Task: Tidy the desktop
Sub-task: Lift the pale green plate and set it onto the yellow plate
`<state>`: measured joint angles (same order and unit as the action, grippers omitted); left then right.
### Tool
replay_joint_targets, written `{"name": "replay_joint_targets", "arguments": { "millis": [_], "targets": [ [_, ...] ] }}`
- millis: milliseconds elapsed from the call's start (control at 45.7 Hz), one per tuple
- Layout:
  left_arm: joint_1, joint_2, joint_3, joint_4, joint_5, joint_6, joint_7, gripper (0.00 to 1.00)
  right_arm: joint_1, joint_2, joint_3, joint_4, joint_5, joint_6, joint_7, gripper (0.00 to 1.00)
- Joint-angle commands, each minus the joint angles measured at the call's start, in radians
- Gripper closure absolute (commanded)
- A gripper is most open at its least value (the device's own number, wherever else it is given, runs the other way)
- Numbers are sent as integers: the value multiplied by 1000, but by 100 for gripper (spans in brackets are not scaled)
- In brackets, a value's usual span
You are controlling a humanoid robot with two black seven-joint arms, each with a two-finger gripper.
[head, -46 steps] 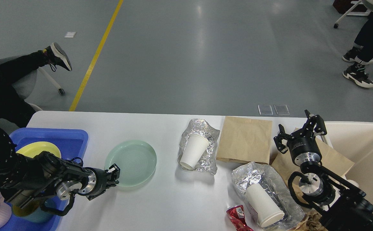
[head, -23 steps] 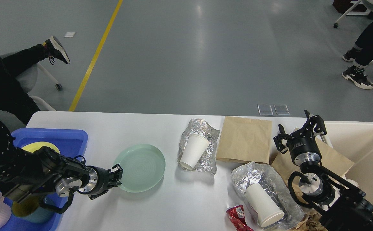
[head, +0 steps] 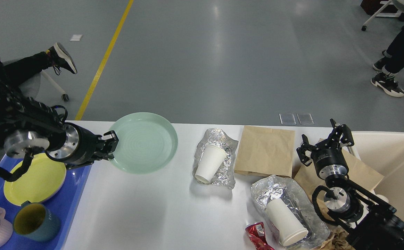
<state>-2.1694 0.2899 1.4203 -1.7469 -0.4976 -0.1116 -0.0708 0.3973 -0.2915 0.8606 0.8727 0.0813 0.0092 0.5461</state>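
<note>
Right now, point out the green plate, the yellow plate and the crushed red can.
green plate (head: 144, 142), head view, centre of its face.
yellow plate (head: 35, 184), head view, middle of its inner surface.
crushed red can (head: 256, 233), head view, its dented side.

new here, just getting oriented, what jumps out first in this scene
The left gripper holds a pale green plate lifted above the desktop, beside the blue tray with its yellow plate and mugs. On the right side lie two white paper cups on crumpled foil, and the right gripper hangs open near the cream bin.
</note>
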Motion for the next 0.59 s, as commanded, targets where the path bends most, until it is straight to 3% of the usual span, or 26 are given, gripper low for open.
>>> {"name": "replay_joint_targets", "arguments": {
  "millis": [0,241,328,569],
  "targets": [
    [-135,-23,74,-16,-25,-180,-9,100,0,0,0,0,0,0,0,0],
    [-96,18,161,39,-48,-204,-20,100,0,0,0,2,0,0,0,0],
    [-31,80,209,116,-42,-218,-40,100,0,0,0,2,0,0,0,0],
    [222,277,220,415,14,-287,-27,100,0,0,0,2,0,0,0,0]
  ]
}}
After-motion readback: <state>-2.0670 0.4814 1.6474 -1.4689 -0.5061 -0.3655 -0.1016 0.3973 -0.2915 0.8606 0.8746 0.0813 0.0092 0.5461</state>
